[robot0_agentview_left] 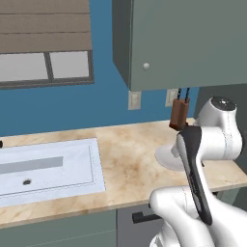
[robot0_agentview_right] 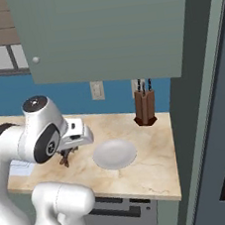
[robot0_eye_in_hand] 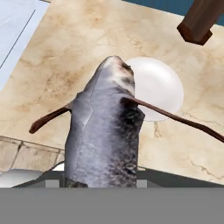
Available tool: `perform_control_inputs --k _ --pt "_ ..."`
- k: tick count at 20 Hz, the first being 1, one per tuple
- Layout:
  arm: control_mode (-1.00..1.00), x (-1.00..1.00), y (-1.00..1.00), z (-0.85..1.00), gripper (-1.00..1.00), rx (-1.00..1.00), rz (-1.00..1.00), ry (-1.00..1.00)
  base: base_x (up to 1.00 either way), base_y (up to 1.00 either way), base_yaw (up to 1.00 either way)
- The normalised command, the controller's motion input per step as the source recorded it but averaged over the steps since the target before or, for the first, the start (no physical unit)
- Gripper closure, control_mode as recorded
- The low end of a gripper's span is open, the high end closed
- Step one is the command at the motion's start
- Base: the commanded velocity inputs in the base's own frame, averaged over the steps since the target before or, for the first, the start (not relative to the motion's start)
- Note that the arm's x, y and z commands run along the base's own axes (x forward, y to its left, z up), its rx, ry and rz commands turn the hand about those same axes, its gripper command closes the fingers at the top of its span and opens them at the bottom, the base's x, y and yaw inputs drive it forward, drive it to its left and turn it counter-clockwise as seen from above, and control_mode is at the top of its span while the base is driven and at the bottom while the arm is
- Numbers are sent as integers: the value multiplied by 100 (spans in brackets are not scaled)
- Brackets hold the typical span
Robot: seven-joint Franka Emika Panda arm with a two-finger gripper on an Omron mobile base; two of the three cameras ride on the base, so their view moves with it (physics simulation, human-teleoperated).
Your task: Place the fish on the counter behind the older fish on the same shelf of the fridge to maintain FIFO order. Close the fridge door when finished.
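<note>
One small dark grey-black fish (robot0_eye_in_hand: 105, 131) hangs clamped in my tool (robot0_agentview_right: 66, 157), lifted clear above the beige marbled tabletop (robot0_eye_in_hand: 78, 43) beside the pale round plate (robot0_eye_in_hand: 157, 87), ready for the fridge.

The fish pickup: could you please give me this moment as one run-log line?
gripper: shut on fish | fish: lifted above counter | plate: bare, on counter | fridge: at right, not yet reached

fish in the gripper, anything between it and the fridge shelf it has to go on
The gripper holds the fish above the counter, left of the plate. The fridge stands at the right with its door shut, so the closed door blocks the way; no shelf is visible.
</note>
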Motion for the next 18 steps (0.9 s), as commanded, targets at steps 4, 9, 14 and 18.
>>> perform_control_inputs --k 4,9,14,18 --pt "-100 -33 5 24 100 0 3 -2 0 0 0" --pt "-100 0 2 0 100 0 0 0 0 0 0" --pt "-100 -4 0 0 100 0 0 0 0 0 0" --pt "-100 -24 17 0 100 0 -6 0 0 0 0"
